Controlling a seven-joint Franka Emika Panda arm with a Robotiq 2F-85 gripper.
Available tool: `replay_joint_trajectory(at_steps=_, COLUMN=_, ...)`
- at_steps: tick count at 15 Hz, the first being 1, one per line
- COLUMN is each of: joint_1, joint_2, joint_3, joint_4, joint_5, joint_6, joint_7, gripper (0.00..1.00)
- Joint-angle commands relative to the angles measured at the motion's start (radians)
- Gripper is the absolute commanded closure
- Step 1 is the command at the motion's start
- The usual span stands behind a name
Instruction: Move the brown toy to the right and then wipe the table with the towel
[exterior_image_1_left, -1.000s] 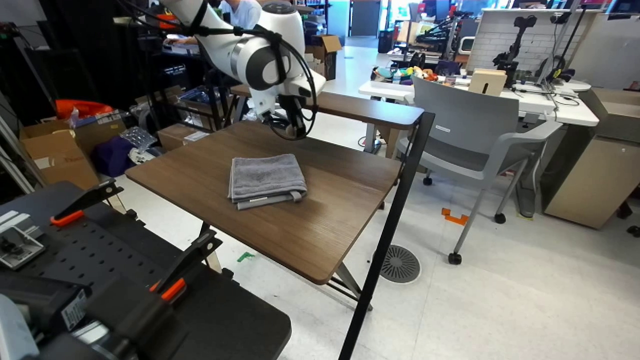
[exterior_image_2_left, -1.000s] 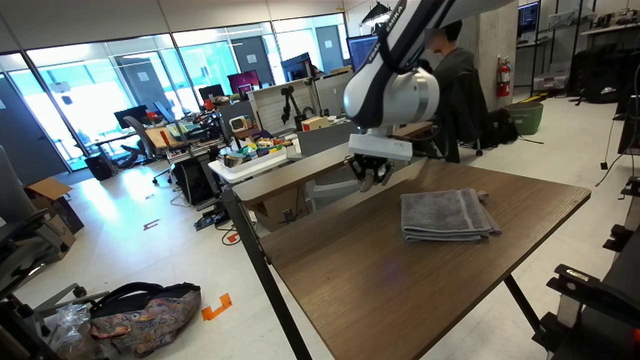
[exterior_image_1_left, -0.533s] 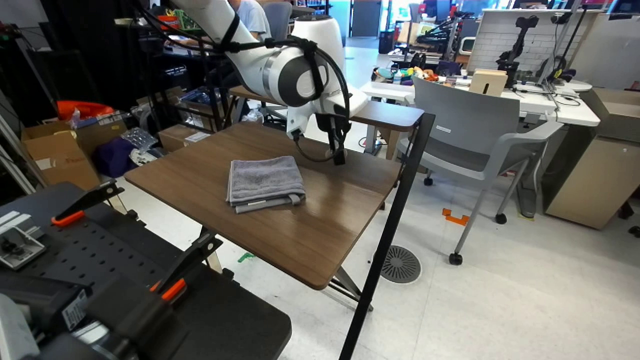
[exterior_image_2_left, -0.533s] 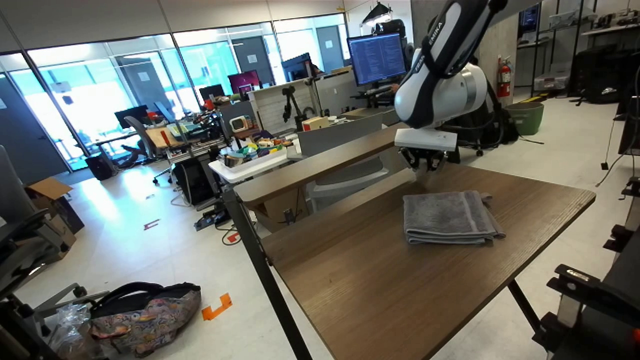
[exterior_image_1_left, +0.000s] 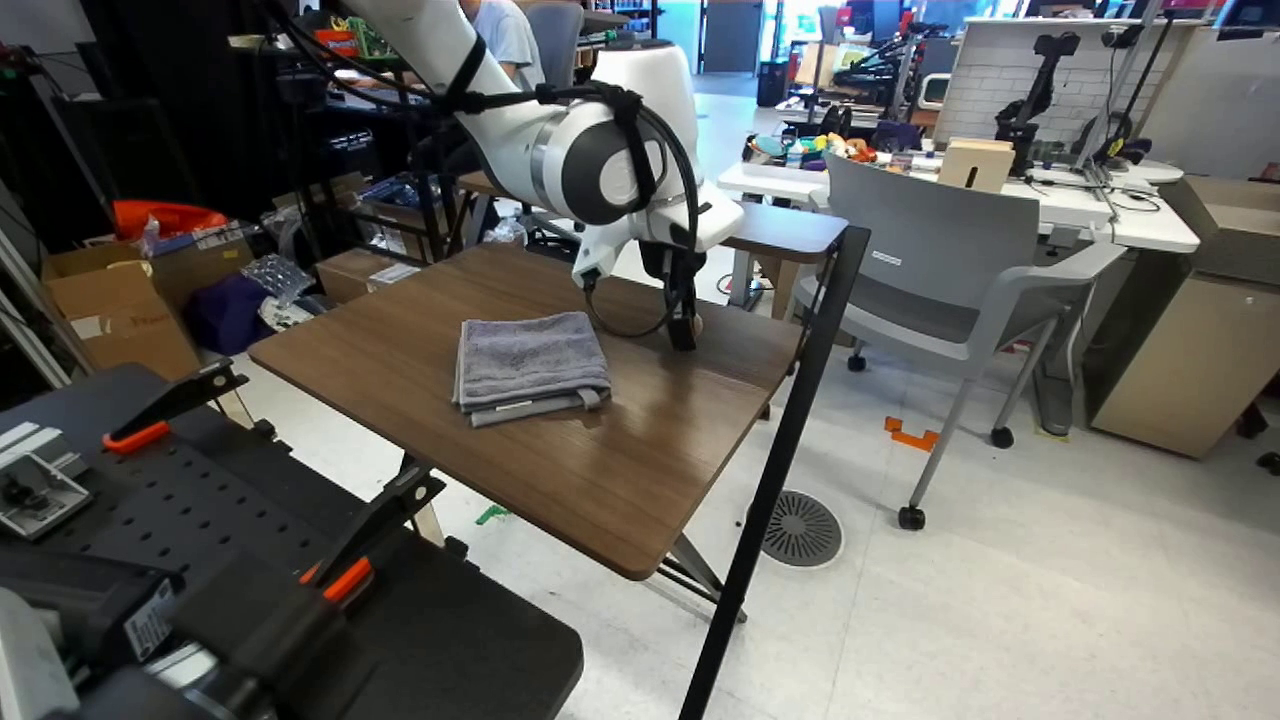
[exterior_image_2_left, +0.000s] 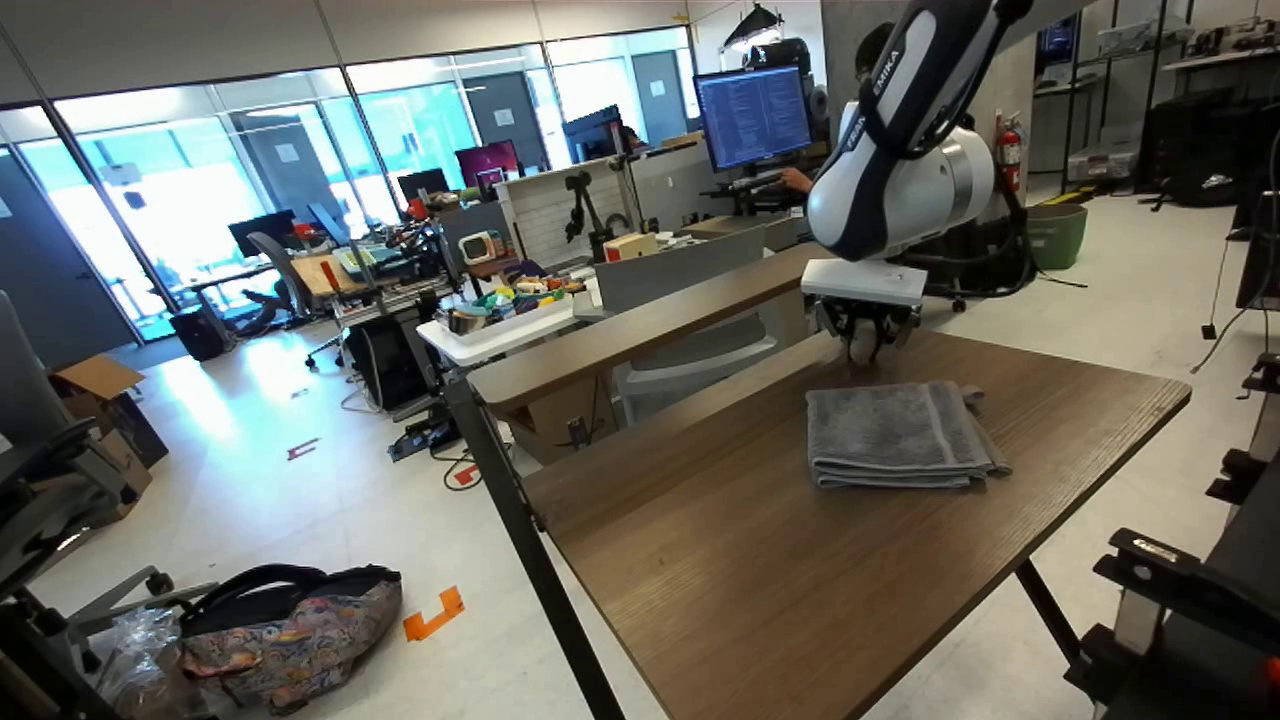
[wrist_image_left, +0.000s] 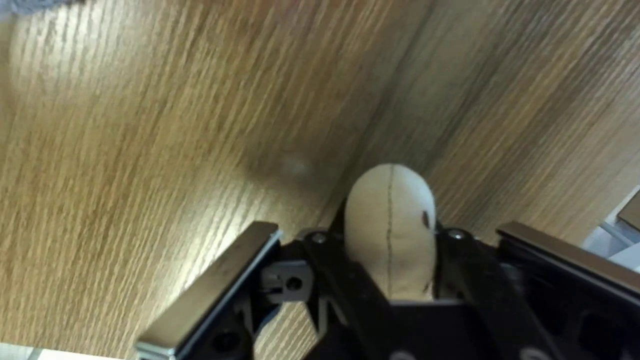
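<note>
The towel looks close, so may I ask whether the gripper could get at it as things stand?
Probably not quite yet: the gripper has the toy between its jaws. Once it is free of that, likely yes: the towel lies nearby on the table with nothing visible on top.

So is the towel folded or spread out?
Folded: in both exterior views the towel lies on the table as a stack with layered edges.
</note>
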Motion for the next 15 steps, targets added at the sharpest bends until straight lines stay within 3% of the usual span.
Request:
replay_joint_trajectory(at_steps=1, joint_1=0.016, joint_2=-0.077, joint_3=-0.005, joint_4=-0.114, joint_5=-0.011, joint_6=0.059, joint_7=0.015, gripper=0.37)
replay_joint_trajectory(at_steps=6, joint_1=0.023, joint_2=-0.202, joint_3=0.028, joint_4=-0.31, joint_5=0.013, joint_6=0.303, joint_7=-0.041, gripper=0.02)
replay_joint_trajectory(at_steps=7, joint_1=0.008, joint_2=-0.23, joint_3=0.06, joint_4=-0.349, joint_5=0.022, joint_6=0.352, joint_7=-0.071, gripper=0.0)
replay_joint_trajectory(at_steps=9, joint_1=-0.079, joint_2=-0.305, joint_3=0.217, joint_4=-0.424, joint_5=0.022, joint_6=0.387, joint_7=-0.209, gripper=0.0)
replay_joint_trajectory(at_steps=15, joint_1=-0.21, joint_2=-0.427, joint_3=0.477, joint_4=-0.567, joint_5=0.083, joint_6=0.229, joint_7=-0.468, gripper=0.0)
